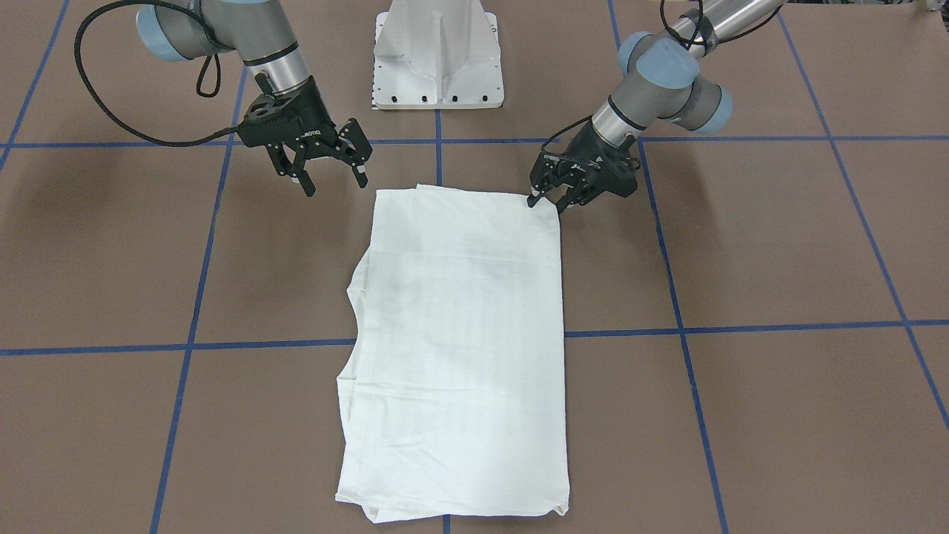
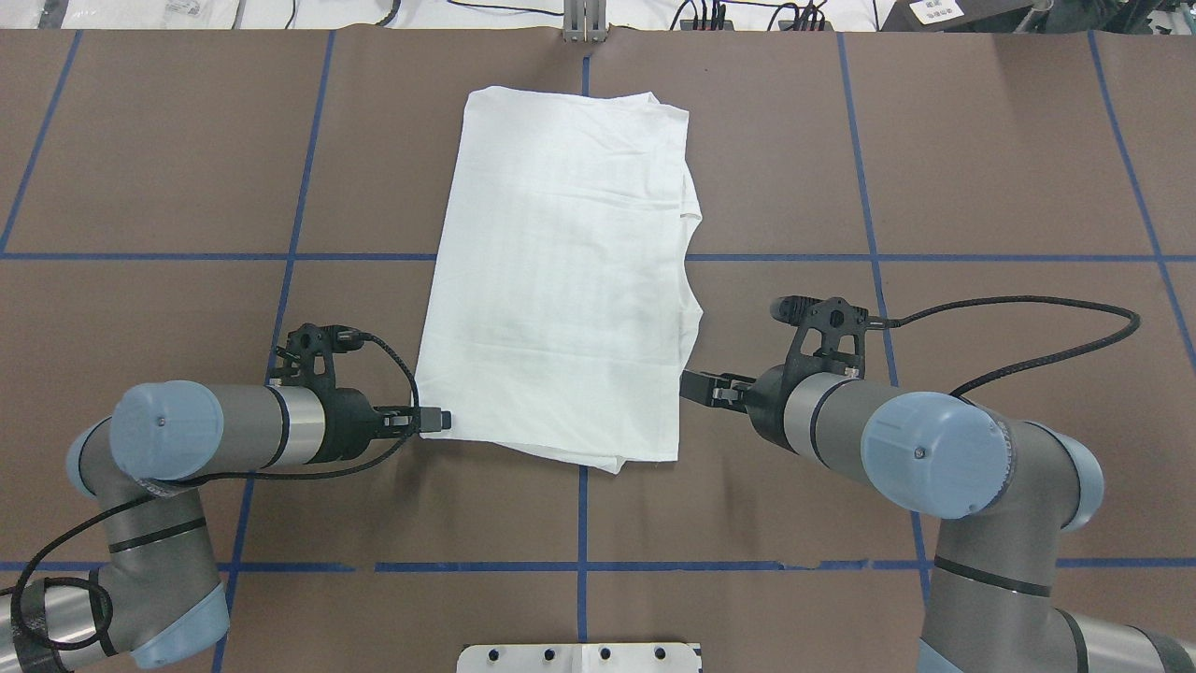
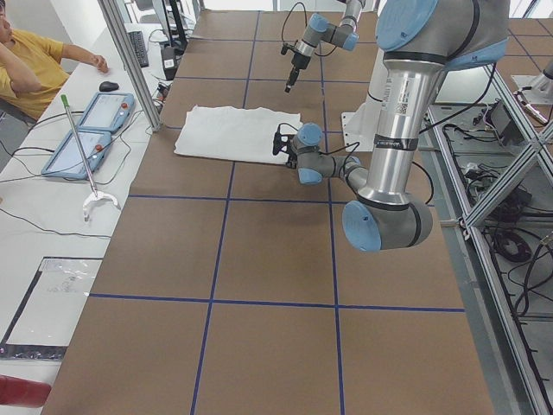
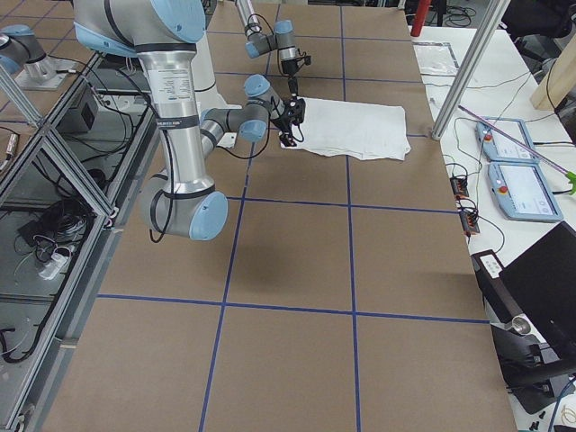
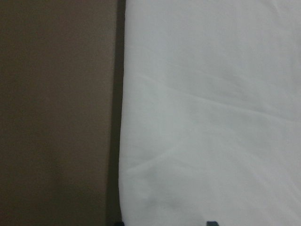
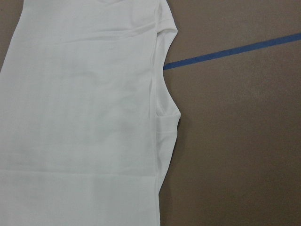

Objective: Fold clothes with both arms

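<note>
The clothes are one white shirt (image 1: 460,334) (image 2: 561,280), folded into a long rectangle flat on the brown table, with a sleeve edge showing on one long side. My left gripper (image 1: 549,202) (image 2: 437,420) is low at the shirt's near corner. It is open, and the left wrist view shows white cloth (image 5: 211,117) and its edge close up, with brown table beside it. My right gripper (image 1: 335,184) (image 2: 696,385) hovers above the table beside the other near corner, fingers wide open and holding nothing. The right wrist view looks down on the shirt's sleeve side (image 6: 80,117).
The white pedestal base (image 1: 437,59) stands between the arms. Blue tape lines (image 1: 193,345) grid the table. A person in yellow (image 3: 26,60) sits at a side bench with two teach pendants (image 3: 95,130). Black cables loop off both wrists.
</note>
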`<state>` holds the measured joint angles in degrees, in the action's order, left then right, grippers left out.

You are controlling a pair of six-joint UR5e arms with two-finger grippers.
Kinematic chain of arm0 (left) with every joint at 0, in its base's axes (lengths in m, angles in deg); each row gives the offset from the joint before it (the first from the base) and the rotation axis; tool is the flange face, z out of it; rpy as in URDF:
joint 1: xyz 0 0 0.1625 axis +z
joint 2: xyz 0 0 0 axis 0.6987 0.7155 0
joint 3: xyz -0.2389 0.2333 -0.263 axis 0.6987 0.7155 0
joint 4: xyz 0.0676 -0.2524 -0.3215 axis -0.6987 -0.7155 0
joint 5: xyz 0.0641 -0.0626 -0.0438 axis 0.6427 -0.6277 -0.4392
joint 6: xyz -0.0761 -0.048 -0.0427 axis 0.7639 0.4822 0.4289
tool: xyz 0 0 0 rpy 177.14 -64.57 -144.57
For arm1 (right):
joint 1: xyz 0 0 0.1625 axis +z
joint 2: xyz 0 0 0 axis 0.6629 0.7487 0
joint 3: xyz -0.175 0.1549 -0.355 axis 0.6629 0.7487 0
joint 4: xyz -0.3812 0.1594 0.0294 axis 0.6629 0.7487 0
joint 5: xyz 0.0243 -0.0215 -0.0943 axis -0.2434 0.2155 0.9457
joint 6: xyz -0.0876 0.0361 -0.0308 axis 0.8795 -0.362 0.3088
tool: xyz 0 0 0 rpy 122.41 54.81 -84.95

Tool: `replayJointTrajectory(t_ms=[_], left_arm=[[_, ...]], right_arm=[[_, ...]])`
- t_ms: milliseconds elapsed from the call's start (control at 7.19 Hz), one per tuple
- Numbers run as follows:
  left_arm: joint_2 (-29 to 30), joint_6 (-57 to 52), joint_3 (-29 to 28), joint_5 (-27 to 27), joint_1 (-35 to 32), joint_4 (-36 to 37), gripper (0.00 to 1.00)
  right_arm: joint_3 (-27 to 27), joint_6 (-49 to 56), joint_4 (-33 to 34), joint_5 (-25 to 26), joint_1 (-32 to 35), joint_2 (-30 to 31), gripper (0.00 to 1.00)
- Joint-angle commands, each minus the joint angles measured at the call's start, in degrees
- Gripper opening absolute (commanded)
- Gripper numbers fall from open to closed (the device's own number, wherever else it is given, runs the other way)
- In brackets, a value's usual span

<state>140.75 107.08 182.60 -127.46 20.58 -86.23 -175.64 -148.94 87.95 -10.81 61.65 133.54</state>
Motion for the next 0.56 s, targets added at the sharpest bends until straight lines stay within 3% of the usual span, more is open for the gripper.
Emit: replayJointTrajectory(t_ms=[0,417], left_arm=[[0.04,0.02,0.28,0.07,0.01,-0.07,0.00],[0.04,0.02,0.54,0.50,-0.08,-0.15,0.00]], right_arm=[[0.02,0.09,0.00,-0.07,0.00,0.00,1.00],[-0.25,-9.61,2.53,0.54,-1.49,-0.96,0.99]])
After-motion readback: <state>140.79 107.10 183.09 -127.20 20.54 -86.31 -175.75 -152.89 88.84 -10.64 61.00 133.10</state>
